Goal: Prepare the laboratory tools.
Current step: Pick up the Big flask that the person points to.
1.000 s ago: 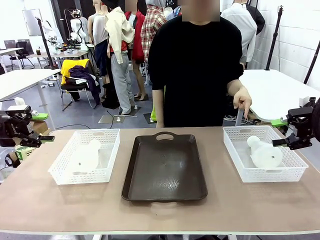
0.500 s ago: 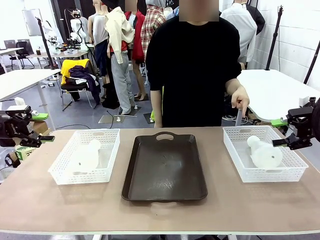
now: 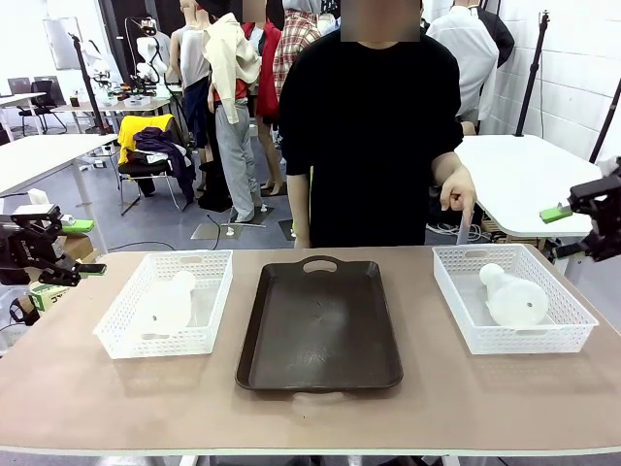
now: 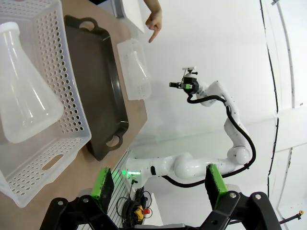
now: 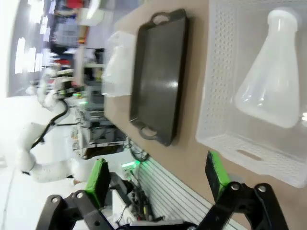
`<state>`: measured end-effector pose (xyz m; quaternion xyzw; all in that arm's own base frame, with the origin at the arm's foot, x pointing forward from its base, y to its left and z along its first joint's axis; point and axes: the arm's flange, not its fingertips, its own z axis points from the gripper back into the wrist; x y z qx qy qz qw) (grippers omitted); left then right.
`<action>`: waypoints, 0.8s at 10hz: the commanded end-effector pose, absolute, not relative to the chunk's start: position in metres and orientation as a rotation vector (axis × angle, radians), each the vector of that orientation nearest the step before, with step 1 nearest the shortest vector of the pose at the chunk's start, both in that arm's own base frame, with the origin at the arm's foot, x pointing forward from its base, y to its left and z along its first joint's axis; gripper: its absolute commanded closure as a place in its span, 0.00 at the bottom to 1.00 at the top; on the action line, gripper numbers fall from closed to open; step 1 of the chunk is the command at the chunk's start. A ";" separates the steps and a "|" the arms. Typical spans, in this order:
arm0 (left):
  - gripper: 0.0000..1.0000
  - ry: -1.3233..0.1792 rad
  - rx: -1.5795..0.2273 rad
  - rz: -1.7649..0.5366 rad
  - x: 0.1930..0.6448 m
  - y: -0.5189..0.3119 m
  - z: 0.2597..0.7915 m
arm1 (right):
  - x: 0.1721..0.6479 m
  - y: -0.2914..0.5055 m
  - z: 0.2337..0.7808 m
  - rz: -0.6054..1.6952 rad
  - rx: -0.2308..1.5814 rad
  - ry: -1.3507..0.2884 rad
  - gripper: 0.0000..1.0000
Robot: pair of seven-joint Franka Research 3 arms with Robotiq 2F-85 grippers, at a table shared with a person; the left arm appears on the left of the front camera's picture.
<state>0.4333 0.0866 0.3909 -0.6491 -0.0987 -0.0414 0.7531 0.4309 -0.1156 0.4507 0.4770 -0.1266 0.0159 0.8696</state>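
Two translucent white conical flasks lie on their sides, each in a white mesh basket. One flask (image 3: 167,306) (image 4: 24,91) is in the left basket (image 3: 155,343). The other flask (image 3: 514,296) (image 5: 271,88) is in the right basket (image 3: 529,338). My left gripper (image 3: 82,248) (image 4: 158,184) hangs open off the table's left end, level with the left basket. At the right edge of the front view my right gripper (image 3: 563,231) (image 5: 156,179) is open, raised above and beyond the right basket. Neither holds anything.
A dark brown tray (image 3: 320,330) lies between the baskets with nothing on it. The person stands at the far side, one hand (image 3: 458,194) pointing a finger down at the right basket's far edge. Bare tabletop runs along the front.
My right gripper has risen and drawn back to the right, away from the right basket's rim. The person's hand has shifted slightly. The left arm has not moved.
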 end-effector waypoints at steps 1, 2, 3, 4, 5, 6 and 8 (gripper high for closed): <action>0.00 -0.212 -1.420 -0.077 0.433 0.088 0.392 | 0.458 -0.099 0.472 0.015 0.763 -0.196 0.00; 0.00 -0.212 -1.420 -0.077 0.433 0.088 0.392 | 0.481 -0.084 0.477 -0.010 0.593 -0.162 0.00; 0.00 -0.212 -1.420 -0.077 0.433 0.088 0.392 | 0.501 -0.068 0.478 -0.024 0.444 -0.132 0.00; 0.00 -0.212 -1.420 -0.077 0.433 0.088 0.392 | 0.520 -0.049 0.477 -0.037 0.296 -0.109 0.00; 0.00 -0.212 -1.420 -0.077 0.433 0.088 0.392 | 0.541 -0.032 0.474 -0.059 0.163 -0.093 0.00; 0.00 -0.212 -1.420 -0.077 0.433 0.088 0.392 | 0.557 -0.020 0.467 -0.070 0.085 -0.060 0.00; 0.00 -0.212 -1.420 -0.077 0.433 0.088 0.392 | 0.580 0.000 0.448 -0.051 0.061 -0.012 0.00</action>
